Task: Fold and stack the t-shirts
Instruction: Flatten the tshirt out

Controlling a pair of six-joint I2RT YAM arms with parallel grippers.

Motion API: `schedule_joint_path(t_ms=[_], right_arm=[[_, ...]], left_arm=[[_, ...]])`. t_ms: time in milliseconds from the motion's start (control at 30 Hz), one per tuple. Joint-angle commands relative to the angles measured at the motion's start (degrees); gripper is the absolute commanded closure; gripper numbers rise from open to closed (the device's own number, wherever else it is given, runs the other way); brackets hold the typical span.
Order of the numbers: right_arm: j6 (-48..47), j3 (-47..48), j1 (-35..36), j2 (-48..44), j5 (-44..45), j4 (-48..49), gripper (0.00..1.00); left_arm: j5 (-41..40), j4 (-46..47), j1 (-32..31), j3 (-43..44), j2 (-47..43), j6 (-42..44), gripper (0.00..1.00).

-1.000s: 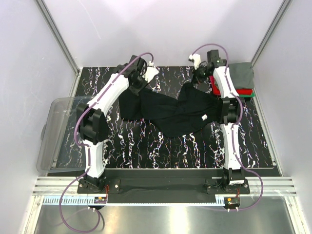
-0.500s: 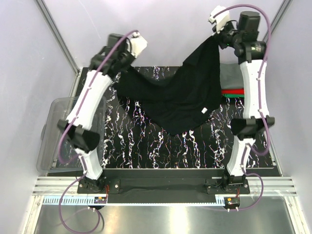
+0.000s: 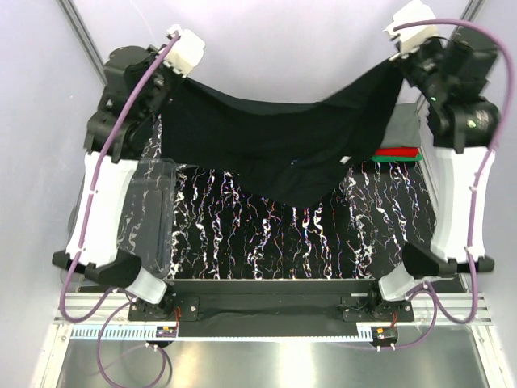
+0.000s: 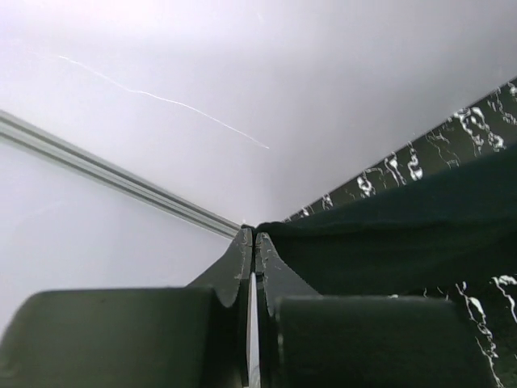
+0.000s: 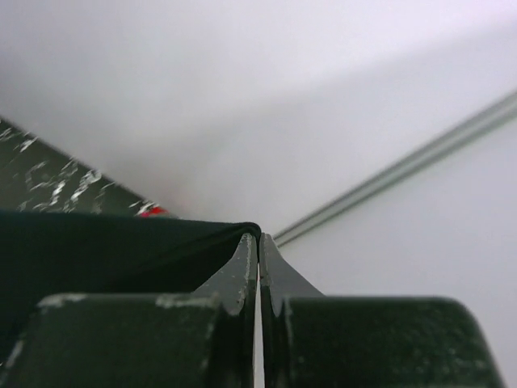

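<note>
left pincer [image 4: 254,236] clamped on black t-shirt [image 3: 275,153] edge | right pincer [image 5: 258,236] likewise (shirt sagging between)

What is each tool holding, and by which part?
Both are shut on the black cloth t-shirt, which hangs spread between them. The left tool pinches one upper corner, and the right tool pinches the opposite one.

Black t-shirt [image 3: 275,153] x1; folded shirts [image 3: 402,132] x3 (grey, red, green); clear bin [image 3: 157,222] x1; arms x2: L arm [image 3: 97,212], R arm [image 3: 457,202].
</note>
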Motion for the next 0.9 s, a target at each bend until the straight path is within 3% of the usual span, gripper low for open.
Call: schedule_joint_path(t_ms=[0, 433, 867], right_arm=[[0.51, 1.27, 0.15, -7.4, 6.46, 6.53, 1.0], [-3.27, 4.79, 0.15, -15.5, 9.37, 9.68, 1.0], [-4.23, 12.0, 0.06, -18.56, 9.9, 16.46, 1.0]], left_arm=[[1.01, 4.98, 0.01, -0.44, -4.59, 1.58, 1.0], [4.53, 4.72, -4.03, -5.01, -15.22, 3.07, 1.0], [6.9, 2.52, -4.03, -2.38, -21.91, 5.0, 1.0]])
